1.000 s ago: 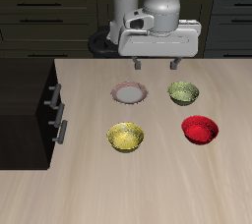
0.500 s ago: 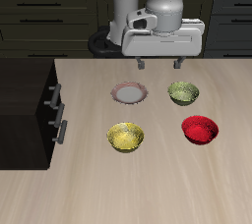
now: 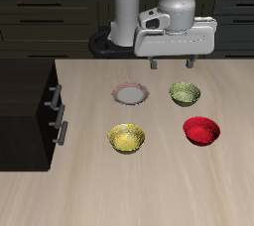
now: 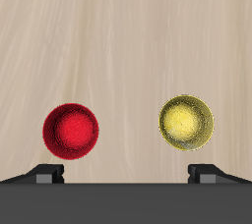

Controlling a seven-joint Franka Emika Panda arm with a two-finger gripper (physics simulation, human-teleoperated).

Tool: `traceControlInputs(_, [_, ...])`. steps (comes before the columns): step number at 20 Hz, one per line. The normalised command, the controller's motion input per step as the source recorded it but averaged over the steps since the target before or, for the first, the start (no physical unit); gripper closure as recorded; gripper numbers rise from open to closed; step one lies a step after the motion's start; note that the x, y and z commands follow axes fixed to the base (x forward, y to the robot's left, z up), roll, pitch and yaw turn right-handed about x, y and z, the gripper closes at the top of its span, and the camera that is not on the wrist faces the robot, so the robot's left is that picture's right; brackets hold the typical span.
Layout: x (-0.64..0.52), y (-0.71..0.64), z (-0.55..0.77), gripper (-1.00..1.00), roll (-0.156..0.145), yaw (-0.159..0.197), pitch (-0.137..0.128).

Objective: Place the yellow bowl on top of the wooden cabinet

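Exterior view: I see the gripper [image 3: 171, 64] hanging above the back part of the light wood worktop [image 3: 149, 185], clear of everything on it. Its fingers [image 3: 156, 63] point down, spread wide, with nothing between them.

The yellow bowl [image 3: 127, 138] sits upright on the worktop, nearer the front edge and well apart from the gripper. The wooden cabinet [image 3: 25, 101] stands at the side of the worktop. It is a very dark box, and its drawer fronts with silver bar handles face the bowls. The yellow bowl is near it but not touching.

A red bowl [image 3: 201, 130] sits at about the same depth as the yellow bowl, on the side away from the cabinet. Farther back are a duller olive-green bowl [image 3: 185, 93] and a small pale plate [image 3: 130, 94], side by side and apart. The olive-green bowl lies almost under the gripper.

The wrist view shows the yellow bowl [image 4: 186, 122] and the red bowl [image 4: 71, 132] on bare wood grain. Two dark fingertips [image 4: 46, 174] stand far apart at the frame's edge.
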Motion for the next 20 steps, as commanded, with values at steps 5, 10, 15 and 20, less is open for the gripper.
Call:
traceControlInputs(5, [0.06,-0.25,0.02,-1.00,-0.039,0.032,-0.006])
traceControlInputs(10, [0.06,-0.38,-0.01,-1.00,-0.059,0.005,0.000])
traceControlInputs(15, [0.02,-0.23,-0.04,-1.00,-0.035,0.008,0.007])
traceControlInputs(20, [-0.02,-0.08,0.01,-1.00,-0.012,0.009,-0.004])
